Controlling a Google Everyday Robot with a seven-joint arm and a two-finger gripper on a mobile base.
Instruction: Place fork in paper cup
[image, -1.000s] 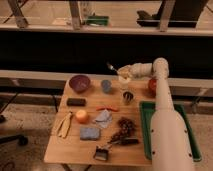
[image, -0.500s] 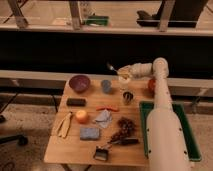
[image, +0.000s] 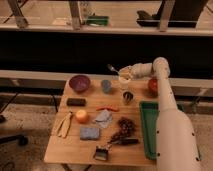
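Observation:
The white paper cup (image: 123, 81) stands at the back of the wooden table (image: 70, 150), right of the blue cup (image: 106, 86). My gripper (image: 126, 74) is right above the paper cup's rim, reaching in from the right. It is opening around the thin silvery fork (image: 113, 68). The fork sticks out tilted up and to the left of the gripper, above the cup's left side. The fork's lower end is hidden at the gripper, so I cannot tell whether it reaches inside the cup.
A purple bowl (image: 79, 83) sits back left and a small metal cup (image: 128, 96) just in front of the paper cup. A red bowl (image: 152, 86) and green tray (image: 149, 120) lie right. An orange (image: 81, 115), bananas, sponge (image: 90, 133), grapes (image: 125, 125) and brush (image: 107, 150) fill the front.

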